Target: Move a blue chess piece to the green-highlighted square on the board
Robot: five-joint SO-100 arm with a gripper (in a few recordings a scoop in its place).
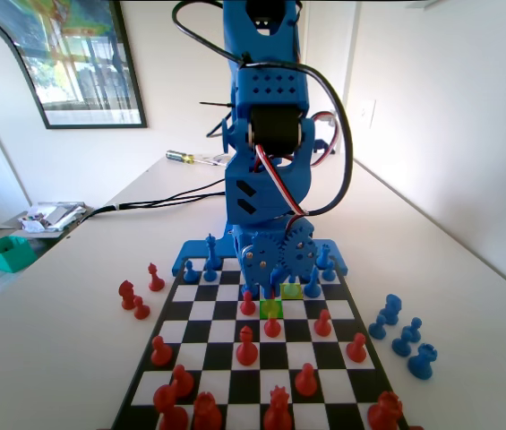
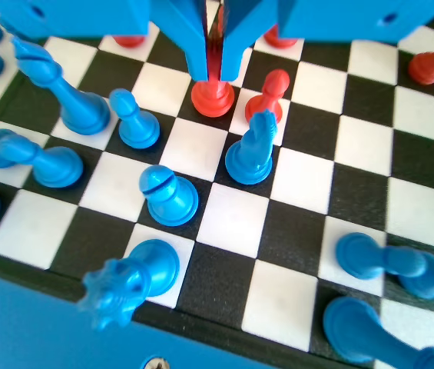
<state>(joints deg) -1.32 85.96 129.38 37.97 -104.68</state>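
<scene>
My gripper is down at the board, and its two blue jaws stand close together around the head of a red pawn whose base rests on a black square. In the fixed view the gripper hangs just behind the green-highlighted square. A small blue pawn stands to the left of the jaws in the wrist view, apart from them. A blue knight and a second red pawn stand close on the right.
A yellowish-green square lies beside the green one. Blue bishop and queen stand near the wrist camera. Red pieces crowd the near half of the board in the fixed view. Several blue pieces stand off the board at right.
</scene>
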